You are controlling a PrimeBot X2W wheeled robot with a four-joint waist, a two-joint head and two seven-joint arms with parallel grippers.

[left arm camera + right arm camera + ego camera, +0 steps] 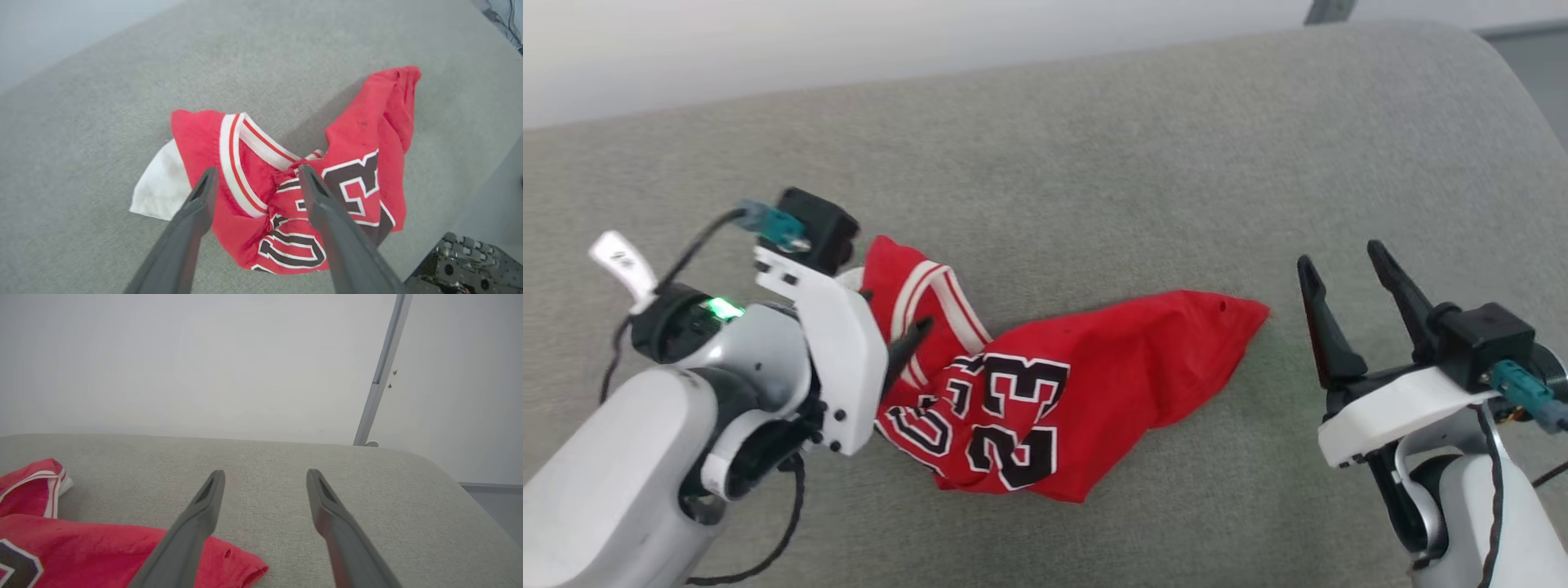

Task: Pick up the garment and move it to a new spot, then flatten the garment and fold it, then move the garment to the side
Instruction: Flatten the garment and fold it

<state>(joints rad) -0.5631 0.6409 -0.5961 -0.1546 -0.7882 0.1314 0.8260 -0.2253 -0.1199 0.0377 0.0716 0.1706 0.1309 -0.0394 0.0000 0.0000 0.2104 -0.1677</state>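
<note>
red garment (pixel 1119 359), black white-edged "23", red-white striped trim.

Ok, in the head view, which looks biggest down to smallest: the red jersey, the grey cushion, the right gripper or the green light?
1. grey cushion
2. red jersey
3. right gripper, which seems nearer the camera, so that may flatter it
4. green light

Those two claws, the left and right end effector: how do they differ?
The left end effector hangs over the red garment; the right end effector sits beside it, over bare grey cushion. The left one's fingers point at the cloth; the right one's point past it. Both are open, holding nothing.
</note>
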